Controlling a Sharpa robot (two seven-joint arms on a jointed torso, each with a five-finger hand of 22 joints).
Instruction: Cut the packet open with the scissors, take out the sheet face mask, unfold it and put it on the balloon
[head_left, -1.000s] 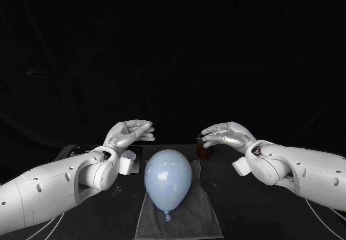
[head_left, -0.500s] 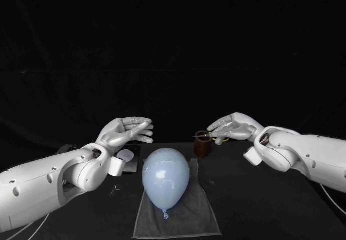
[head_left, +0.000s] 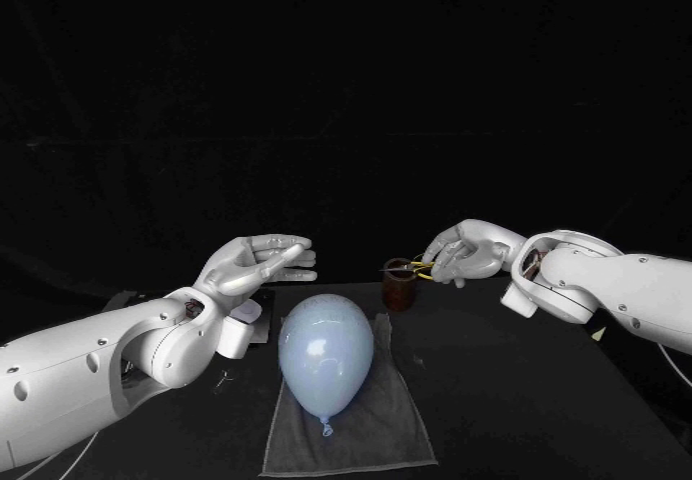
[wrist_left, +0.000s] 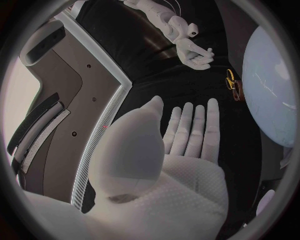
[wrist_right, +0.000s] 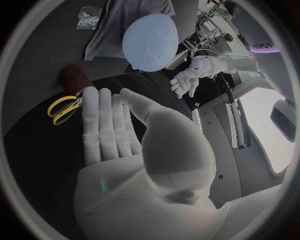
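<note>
1. Step one, I reckon: the scissors (wrist_right: 64, 106) lie unpicked, right of centre in the head view.
2. Right robot hand (head_left: 464, 255) hovers beside them, empty, fingers straight (left robot hand (head_left: 260, 262) likewise).
3. Balloon (head_left: 325, 348) sits lower middle.
4. Next up: grip the handles.

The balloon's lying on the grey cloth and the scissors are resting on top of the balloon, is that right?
Not quite. The balloon does lie on the grey cloth, but the scissors are not on it: the head view shows them resting across the top of the brown cup, apart from the balloon.
</note>
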